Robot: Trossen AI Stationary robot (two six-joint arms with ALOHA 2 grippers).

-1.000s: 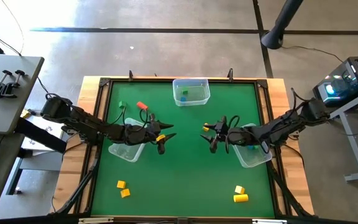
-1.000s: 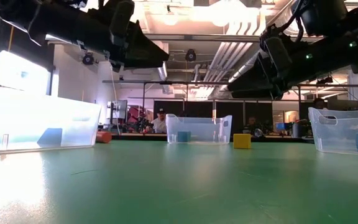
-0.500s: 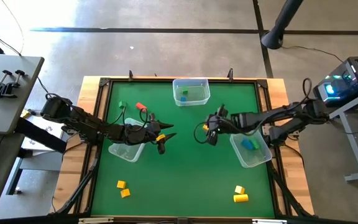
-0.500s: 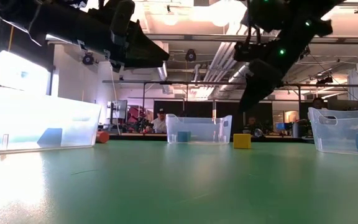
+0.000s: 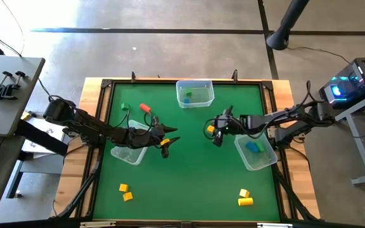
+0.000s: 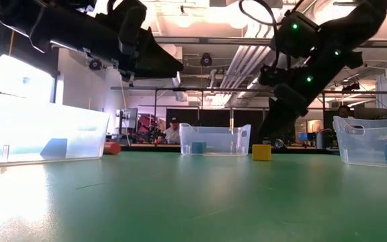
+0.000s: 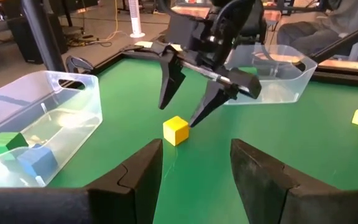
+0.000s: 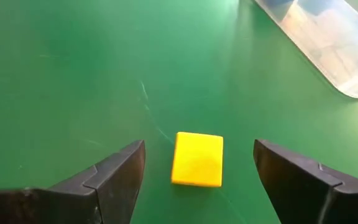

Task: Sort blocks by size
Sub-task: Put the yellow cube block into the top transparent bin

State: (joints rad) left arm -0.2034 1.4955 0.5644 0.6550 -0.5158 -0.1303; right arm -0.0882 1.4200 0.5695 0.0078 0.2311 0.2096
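Observation:
A yellow cube [image 8: 197, 158] rests flat on the green mat near the table's middle; it also shows in the high view [image 5: 210, 130] and the low view [image 6: 261, 152]. My right gripper [image 8: 199, 146] is open and points steeply down just above the cube, one finger on either side, touching nothing; it shows in the high view [image 5: 215, 135] too. My left gripper [image 7: 194, 149] is open and empty, held above the mat left of the middle [image 5: 166, 140], facing the cube.
Clear bins stand at the far middle [image 5: 194, 92], left [image 5: 130, 151] and right [image 5: 255, 152], holding blue and green blocks. Loose on the mat are a green block [image 5: 124, 107], a red-orange one [image 5: 144, 107], and yellow ones near left [image 5: 125, 192] and near right [image 5: 244, 197].
My right gripper has tipped from nearly level to pointing steeply down and has come down toward the yellow cube, its forearm swinging toward the far edge. The cube has not moved.

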